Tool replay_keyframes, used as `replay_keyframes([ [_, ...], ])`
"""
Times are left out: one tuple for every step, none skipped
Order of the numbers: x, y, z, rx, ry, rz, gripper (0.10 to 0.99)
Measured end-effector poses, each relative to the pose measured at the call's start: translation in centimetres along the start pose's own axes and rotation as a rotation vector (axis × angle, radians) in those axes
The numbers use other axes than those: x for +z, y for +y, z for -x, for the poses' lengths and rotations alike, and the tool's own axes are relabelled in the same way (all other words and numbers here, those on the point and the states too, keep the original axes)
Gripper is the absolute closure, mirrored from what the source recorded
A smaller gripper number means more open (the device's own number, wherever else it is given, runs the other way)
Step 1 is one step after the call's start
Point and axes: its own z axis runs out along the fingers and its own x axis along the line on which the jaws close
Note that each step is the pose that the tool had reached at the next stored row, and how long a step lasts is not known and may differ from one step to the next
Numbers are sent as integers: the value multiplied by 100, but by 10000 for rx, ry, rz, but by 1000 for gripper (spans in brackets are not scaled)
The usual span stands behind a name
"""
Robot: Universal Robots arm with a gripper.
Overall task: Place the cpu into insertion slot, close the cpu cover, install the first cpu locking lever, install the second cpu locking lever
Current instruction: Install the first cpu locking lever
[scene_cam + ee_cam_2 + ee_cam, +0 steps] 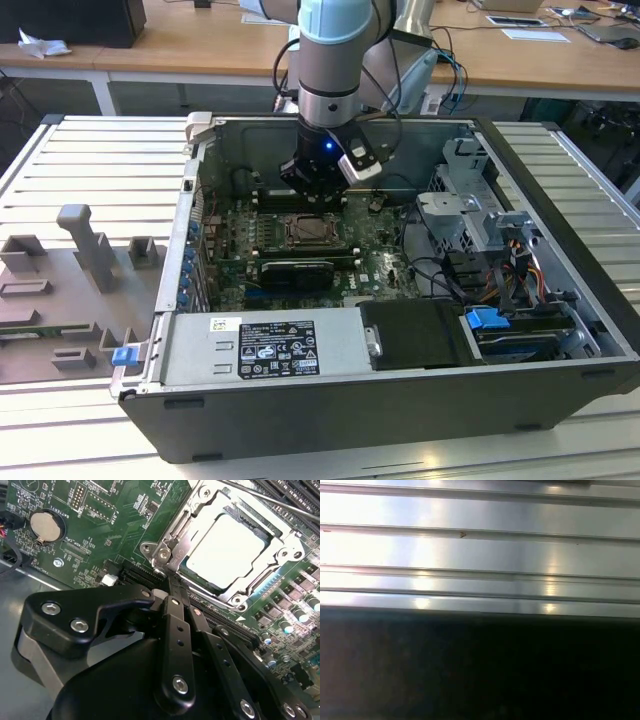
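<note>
Inside one open computer case (190, 300), one green motherboard (125, 510) carries one cpu (225, 550), seated in the insertion slot (280, 552) under the lowered cpu cover (172, 532). One gripper (172, 587) hovers beside the socket, fingers closed together, holding nothing. One white label (275, 350) is unreadable.

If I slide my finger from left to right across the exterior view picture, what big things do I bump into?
Grey fixture blocks → small blue clip → white label on the power supply → cpu under the gripper → blue tab → ribbed metal table.
</note>
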Motion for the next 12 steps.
replay_keyframes([
  [-1, 1, 0, 1, -2, 6, 980],
  [-20, 4, 2, 1, -7, 15, 980],
  [-35, 4, 2, 2, -5, 12, 980],
  [-70, 5, 2, 2, -1, 7, 980],
  [-138, 9, 3, 1, -1, 7, 980],
  [-157, 10, 3, 1, 0, 7, 980],
  [-156, 8, 4, -1, -2, 9, 980],
  [-157, 5, 3, 0, -1, 8, 980],
  [-158, -3, 3, 0, -1, 6, 980],
  [-158, -11, 3, 1, 0, 6, 980],
  [-158, -16, 3, 1, -1, 7, 980],
  [-158, -19, 2, 1, -2, 8, 980],
])
